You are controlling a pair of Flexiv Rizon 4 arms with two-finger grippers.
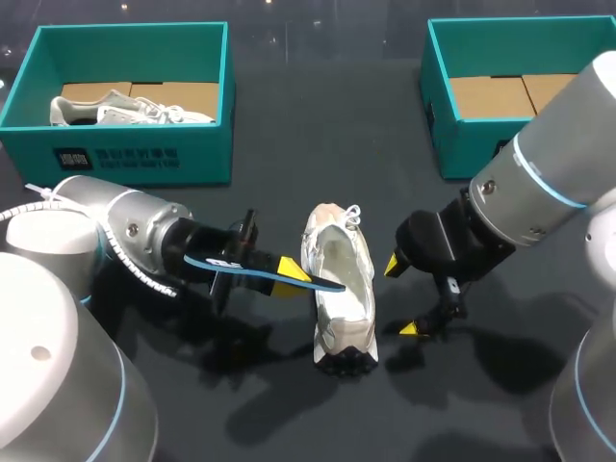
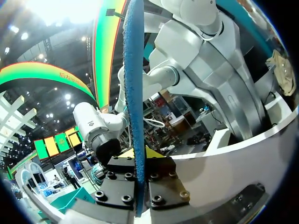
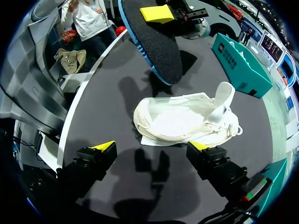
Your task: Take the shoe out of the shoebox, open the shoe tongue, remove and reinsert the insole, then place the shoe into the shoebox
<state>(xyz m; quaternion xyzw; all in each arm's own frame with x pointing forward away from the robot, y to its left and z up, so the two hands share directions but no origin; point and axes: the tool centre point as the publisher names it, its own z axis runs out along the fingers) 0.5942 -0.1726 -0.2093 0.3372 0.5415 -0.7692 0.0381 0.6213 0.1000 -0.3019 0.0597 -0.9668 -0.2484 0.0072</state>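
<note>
White shoe [image 1: 342, 289], dark sole, mouth gaping, tongue pulled back, on table [image 1: 318, 144] between arms. Left gripper [image 1: 289, 268] pinching blue-edged black insole [image 1: 252, 270] beside shoe. Right gripper [image 1: 402, 296] spread wide, just beside shoe.

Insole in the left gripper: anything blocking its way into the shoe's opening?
Nothing visible. The insole, shut in the left gripper, hangs with its tip over the opening of the shoe; the tongue stands up clear of it, and the open right gripper sits beside the shoe.
</note>
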